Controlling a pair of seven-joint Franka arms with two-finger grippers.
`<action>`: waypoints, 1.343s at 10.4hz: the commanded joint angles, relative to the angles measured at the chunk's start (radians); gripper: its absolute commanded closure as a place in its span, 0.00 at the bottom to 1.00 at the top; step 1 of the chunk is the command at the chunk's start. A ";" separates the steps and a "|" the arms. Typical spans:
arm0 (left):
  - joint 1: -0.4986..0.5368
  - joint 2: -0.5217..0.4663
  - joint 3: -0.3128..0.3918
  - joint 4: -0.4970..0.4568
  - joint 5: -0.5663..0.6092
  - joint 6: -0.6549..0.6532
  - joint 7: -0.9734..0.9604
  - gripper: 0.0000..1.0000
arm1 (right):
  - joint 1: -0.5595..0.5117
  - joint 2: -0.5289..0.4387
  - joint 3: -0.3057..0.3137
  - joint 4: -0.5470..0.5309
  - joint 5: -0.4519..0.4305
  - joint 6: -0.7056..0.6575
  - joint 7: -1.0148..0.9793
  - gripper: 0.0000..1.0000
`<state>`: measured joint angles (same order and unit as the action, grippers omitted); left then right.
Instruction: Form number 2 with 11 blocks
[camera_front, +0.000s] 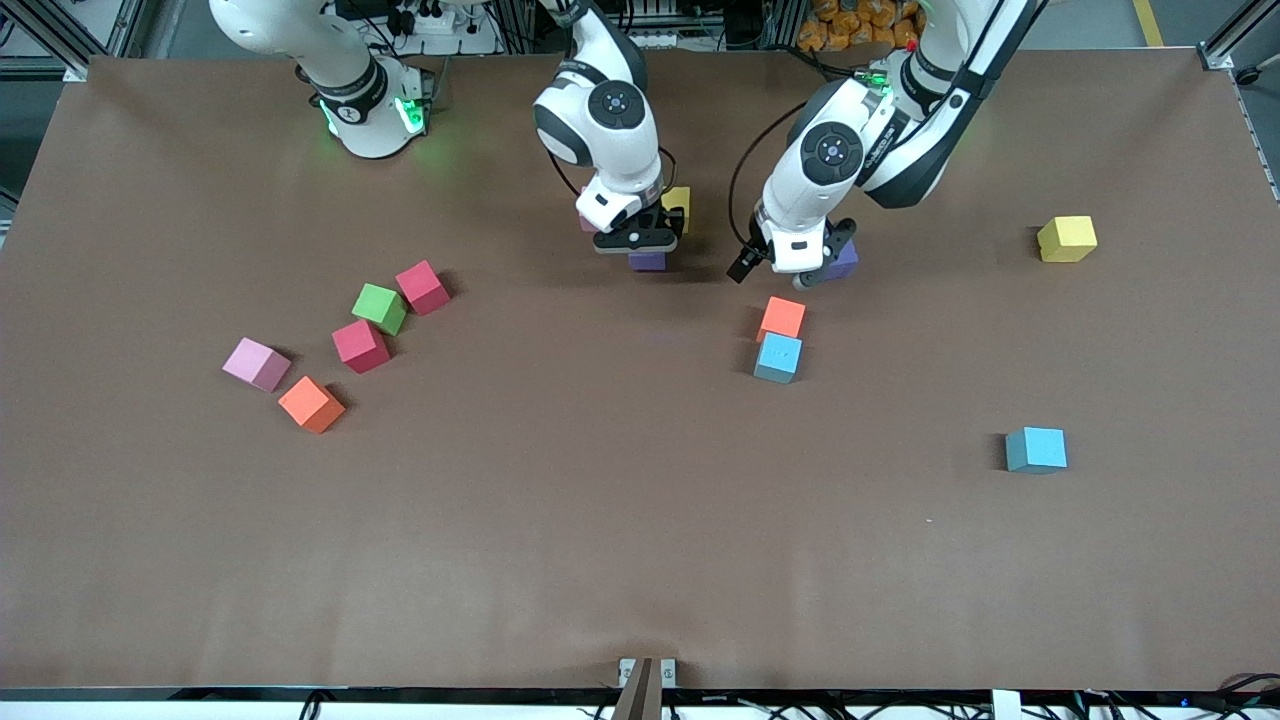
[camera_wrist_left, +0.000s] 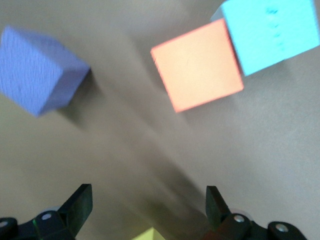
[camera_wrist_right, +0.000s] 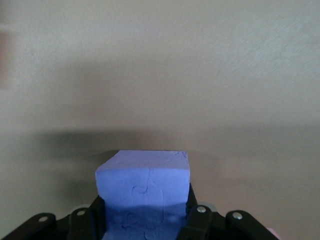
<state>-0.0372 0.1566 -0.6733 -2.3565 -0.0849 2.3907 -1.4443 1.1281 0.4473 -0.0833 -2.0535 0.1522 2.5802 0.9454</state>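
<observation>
My right gripper (camera_front: 645, 248) is shut on a purple block (camera_front: 648, 261), low at the table beside a yellow block (camera_front: 678, 205). The right wrist view shows this purple block (camera_wrist_right: 144, 182) filling the gap between the fingers of that gripper (camera_wrist_right: 145, 215). My left gripper (camera_front: 785, 273) hangs open and holds nothing, next to a second purple block (camera_front: 846, 260). Just nearer the front camera lie an orange block (camera_front: 782, 318) and a light blue block (camera_front: 778, 357), touching. The left wrist view shows the open gripper (camera_wrist_left: 147, 200), the purple block (camera_wrist_left: 40, 75), the orange block (camera_wrist_left: 197, 67) and the light blue one (camera_wrist_left: 270, 32).
Toward the right arm's end lie two red-pink blocks (camera_front: 423, 287) (camera_front: 360, 346), a green cube (camera_front: 380, 308), a pale pink block (camera_front: 257, 364) and an orange block (camera_front: 311, 404). Toward the left arm's end sit a yellow block (camera_front: 1067, 239) and a light blue block (camera_front: 1036, 449).
</observation>
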 joint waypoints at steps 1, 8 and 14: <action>0.037 -0.055 0.006 -0.010 0.045 -0.074 0.202 0.00 | 0.025 0.065 -0.016 0.091 -0.025 0.000 0.045 0.82; 0.160 -0.120 0.011 -0.089 0.047 -0.091 0.703 0.00 | 0.052 0.107 -0.016 0.122 -0.051 0.003 0.072 0.82; 0.190 -0.117 0.011 -0.150 0.047 -0.045 0.826 0.00 | 0.075 0.080 -0.012 0.073 -0.051 0.002 0.090 0.83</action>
<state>0.1226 0.0745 -0.6546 -2.4528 -0.0542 2.3155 -0.6444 1.1787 0.5523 -0.0855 -1.9391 0.1167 2.5831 0.9980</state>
